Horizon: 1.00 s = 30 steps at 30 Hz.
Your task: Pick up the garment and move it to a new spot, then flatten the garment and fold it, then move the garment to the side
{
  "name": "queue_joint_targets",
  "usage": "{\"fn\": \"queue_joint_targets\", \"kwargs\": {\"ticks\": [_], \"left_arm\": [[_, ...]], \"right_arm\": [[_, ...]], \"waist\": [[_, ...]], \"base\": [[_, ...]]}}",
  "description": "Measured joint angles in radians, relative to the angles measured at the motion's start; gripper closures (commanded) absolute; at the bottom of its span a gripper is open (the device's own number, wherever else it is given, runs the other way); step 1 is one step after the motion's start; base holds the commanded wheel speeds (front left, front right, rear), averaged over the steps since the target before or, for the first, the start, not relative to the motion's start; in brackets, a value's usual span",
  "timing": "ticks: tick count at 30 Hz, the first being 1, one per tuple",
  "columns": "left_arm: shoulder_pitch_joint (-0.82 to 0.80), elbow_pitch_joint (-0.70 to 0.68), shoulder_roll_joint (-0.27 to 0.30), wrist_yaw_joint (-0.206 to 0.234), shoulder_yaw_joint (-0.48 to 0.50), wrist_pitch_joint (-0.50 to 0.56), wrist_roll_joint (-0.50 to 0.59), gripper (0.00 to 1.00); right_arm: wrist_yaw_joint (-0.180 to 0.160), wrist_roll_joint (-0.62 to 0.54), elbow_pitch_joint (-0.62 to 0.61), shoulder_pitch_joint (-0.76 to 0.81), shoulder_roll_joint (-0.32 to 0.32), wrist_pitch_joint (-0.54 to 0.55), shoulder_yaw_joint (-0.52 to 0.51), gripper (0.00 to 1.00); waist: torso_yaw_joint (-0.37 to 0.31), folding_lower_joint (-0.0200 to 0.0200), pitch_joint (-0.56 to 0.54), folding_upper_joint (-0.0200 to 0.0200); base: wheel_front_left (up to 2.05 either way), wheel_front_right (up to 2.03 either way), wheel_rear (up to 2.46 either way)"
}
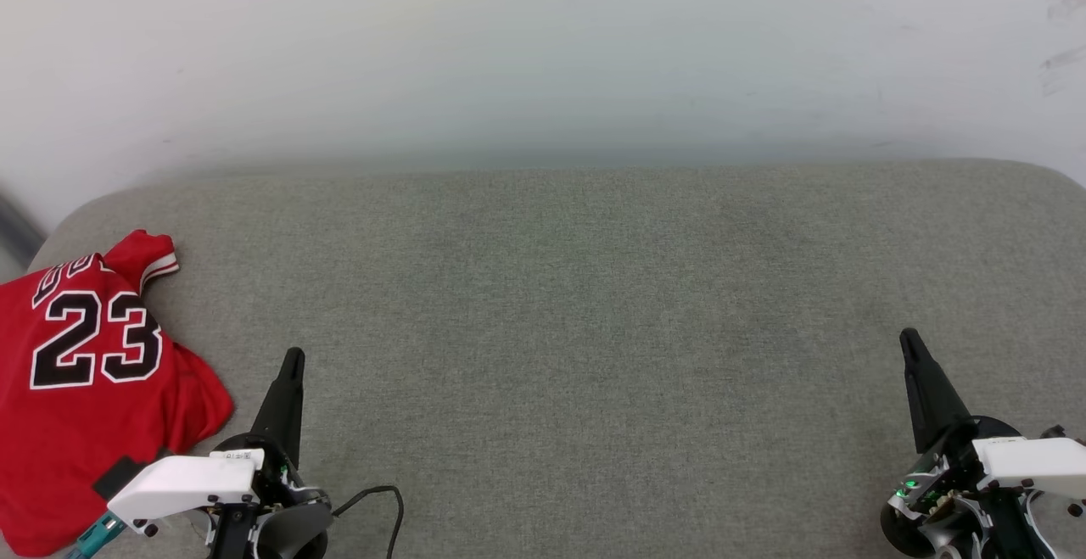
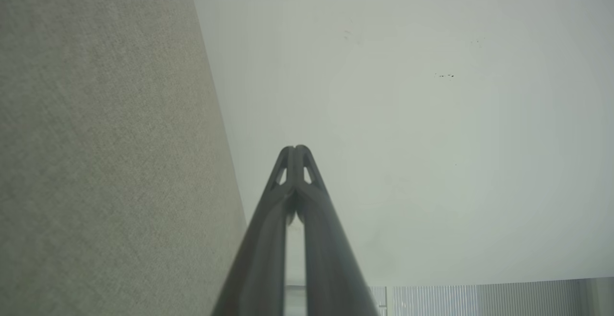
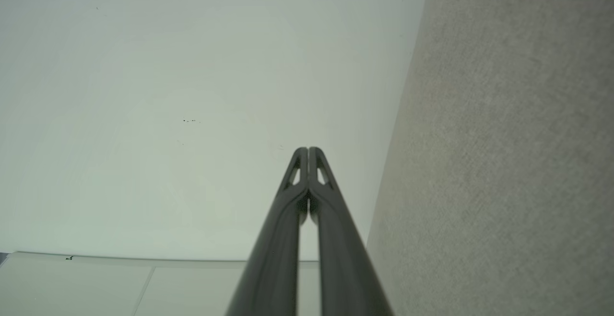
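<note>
The garment (image 1: 85, 389), a red jersey with a black white-outlined "23", lies crumpled at the far left of the grey cushion (image 1: 594, 304), partly cut off by the head view's left edge. My left gripper (image 1: 293, 357) stands just right of it, shut and empty, apart from the cloth. My right gripper (image 1: 908, 338) is at the lower right, far from the garment, also shut with nothing in it. In the left wrist view the left gripper (image 2: 295, 149) shows its tips pressed together; in the right wrist view the right gripper (image 3: 308, 150) shows the same.
A pale wall (image 1: 543, 50) rises behind the cushion. A thin black cable (image 1: 382, 495) loops beside my left wrist. The cushion's rounded back corners curve away at far left and far right. Wrist views show the cushion surface (image 2: 96, 162) (image 3: 503, 162) beside the wall.
</note>
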Motion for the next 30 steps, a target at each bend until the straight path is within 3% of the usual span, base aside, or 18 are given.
{"fn": "queue_joint_targets", "kwargs": {"ticks": [30], "left_arm": [[0.0, 0.0, 0.0, 0.0, 0.0, 0.0, 0.0, 1.0]], "right_arm": [[0.0, 0.0, 0.0, 0.0, 0.0, 0.0, 0.0, 1.0]], "waist": [[0.0, 0.0, 0.0, 0.0]], "base": [[0.0, 0.0, 0.0]]}}
